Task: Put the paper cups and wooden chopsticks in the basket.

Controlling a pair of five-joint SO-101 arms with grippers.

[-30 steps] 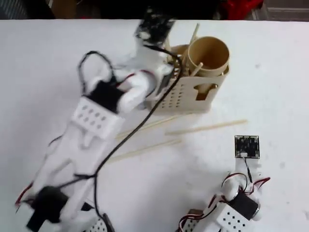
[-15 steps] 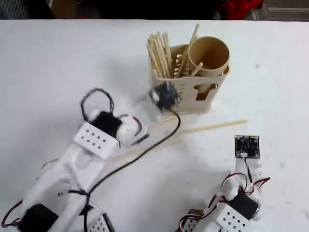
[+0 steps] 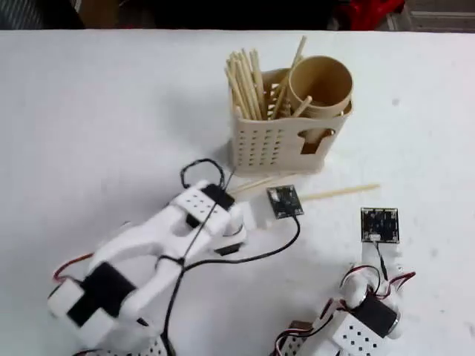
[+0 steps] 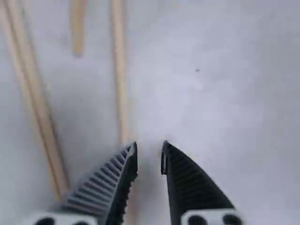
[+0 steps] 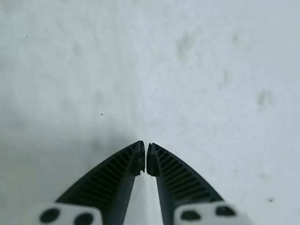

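The left gripper [image 4: 149,150] is hanging over loose wooden chopsticks [image 4: 119,70] near the middle of the table [image 3: 89,111], fingers parted narrowly and gripping nothing. The right gripper [image 5: 145,152] is sitting near the front edge, fingers all but closed, empty. Toward the far edge, the basket [image 3: 271,152] is carrying a paper cup [image 3: 320,85] and a chopstick bundle [image 3: 243,78].

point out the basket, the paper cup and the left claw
basket [image 3: 271,144], high view, on its perforated front wall
paper cup [image 3: 326,74], high view, on its inner wall
left claw [image 4: 149,146], left wrist view, midway between its two fingertips
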